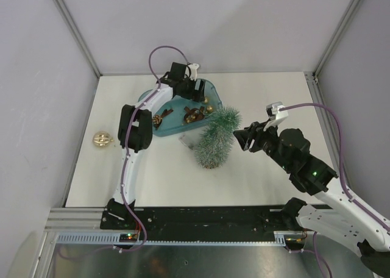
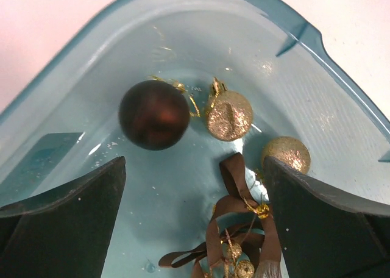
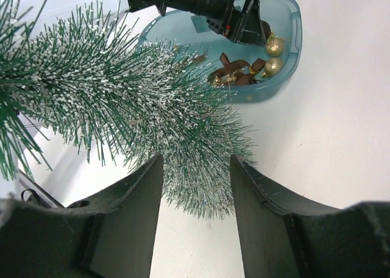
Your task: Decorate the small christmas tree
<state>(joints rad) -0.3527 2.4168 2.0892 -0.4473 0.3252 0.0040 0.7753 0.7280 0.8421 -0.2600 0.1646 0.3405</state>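
Left gripper: jaws spread about as wide as they go, nothing between them, poised at a slant over the tub by the middle of the tabletop's far edge. Contents below it: brown ball, two gold glitter balls, brown ribbon. Left arm: stretched from its base at the near edge to the far edge, elbow bowed toward the left edge. Right gripper: jaws roughly half apart, with needle tips reaching into the gap; whether they pinch the needles cannot be told. Right arm: folded low and reaching in from the near right corner, fingers aimed at the left edge. Tree: near the centre of the tabletop, just beside the tub on its near right side, standing upright. Its base is not seen. From the left gripper it lies to the near right, close by. From the right gripper it lies dead ahead, broadside on, making that the nearer hand. One more gold ball sits alone by the left edge, well apart from both hands.
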